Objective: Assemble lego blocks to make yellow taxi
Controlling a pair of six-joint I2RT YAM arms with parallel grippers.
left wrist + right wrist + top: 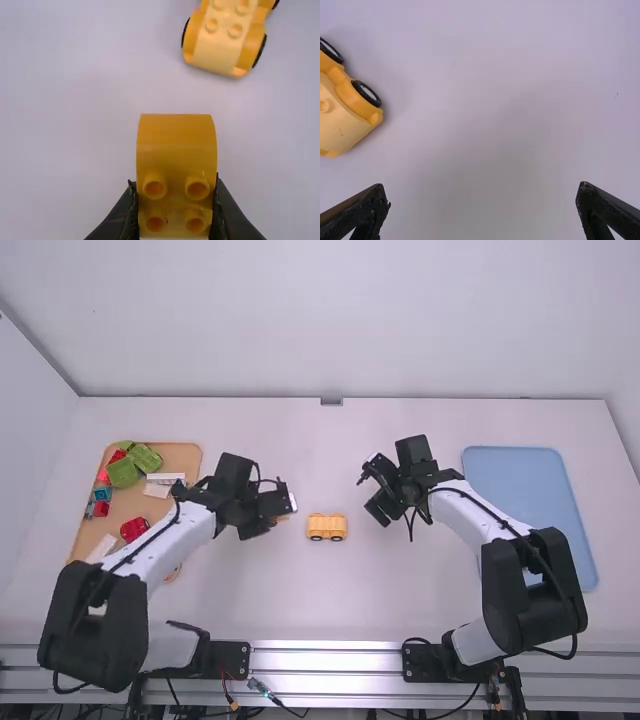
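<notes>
A yellow car base with black wheels [327,527] stands upright on the table between the arms, studs up. Left of it is my left gripper [283,512]; in the left wrist view the same gripper [175,210] is shut on a yellow-orange block [176,135] with studs, held apart from the car base [217,47]. To the right of the car base is my right gripper [372,495]. In the right wrist view this gripper [482,205] is open with nothing between its fingers, and part of the car base [342,117] lies beyond it.
An orange-tan tray [185,455] on the left holds several green, red, white and blue blocks, partly under the left arm. A blue tray [515,480] lies at the right, partly beneath the right arm. Bare white table [330,590] lies in front of the car base.
</notes>
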